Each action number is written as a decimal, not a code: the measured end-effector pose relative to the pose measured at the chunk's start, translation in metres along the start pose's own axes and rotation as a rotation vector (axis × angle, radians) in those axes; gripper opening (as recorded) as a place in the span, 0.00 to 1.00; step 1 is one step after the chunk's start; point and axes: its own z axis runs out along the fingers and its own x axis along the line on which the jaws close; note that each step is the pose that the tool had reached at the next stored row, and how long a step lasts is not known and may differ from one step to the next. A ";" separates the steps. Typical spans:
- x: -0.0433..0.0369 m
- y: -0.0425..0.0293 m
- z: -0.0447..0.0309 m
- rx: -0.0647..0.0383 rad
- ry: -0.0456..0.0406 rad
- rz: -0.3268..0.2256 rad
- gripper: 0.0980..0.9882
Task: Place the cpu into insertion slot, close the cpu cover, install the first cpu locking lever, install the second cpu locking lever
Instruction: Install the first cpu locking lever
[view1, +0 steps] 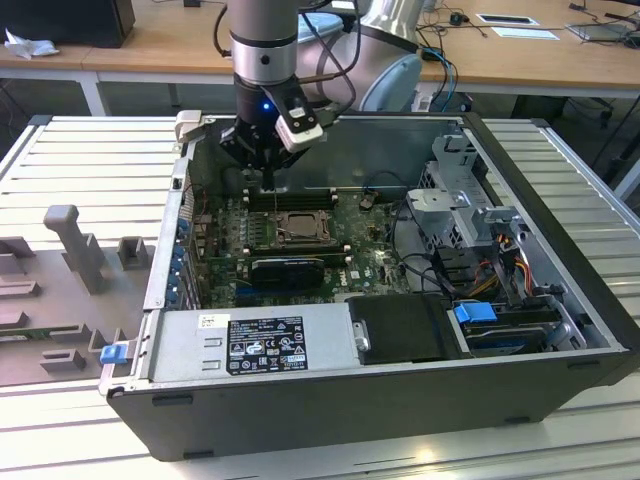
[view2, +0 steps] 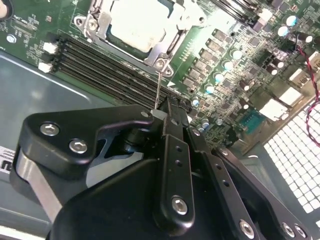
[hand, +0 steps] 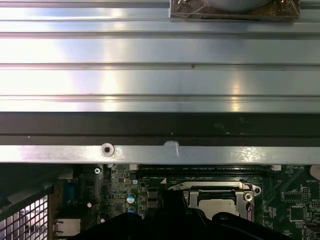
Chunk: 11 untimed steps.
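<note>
The cpu (view2: 137, 22) lies flat in the insertion slot (view1: 300, 228) on the green board inside the open computer case. Its pale metal top shows through the cut-out of the cpu cover (view2: 150, 56), which lies down over it. A thin wire cpu locking lever (view2: 158, 85) rises from the socket's corner to my gripper (view2: 161, 115), whose black fingers (view2: 172, 150) are shut on the lever's end. In the exterior view my gripper (view1: 270, 183) hangs just behind the socket, near the case's back wall. The first wrist view shows the socket (hand: 215, 197) below the case rim.
Long black memory slots (view2: 100, 65) run beside the socket, under the gripper. A black card (view1: 288, 268) sits in front of the socket, a power supply (view1: 250, 340) along the near wall, and a drive cage (view1: 470, 200) with cables on the exterior view's right. Grey fixtures (view1: 75, 245) stand outside the case.
</note>
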 end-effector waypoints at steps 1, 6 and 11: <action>-0.0032 0.0000 0.0001 0.000 0.0001 0.000 0.01; -0.0112 0.0000 0.0010 0.000 0.0000 0.000 0.01; -0.0208 -0.0001 0.0020 0.000 0.0001 0.000 0.01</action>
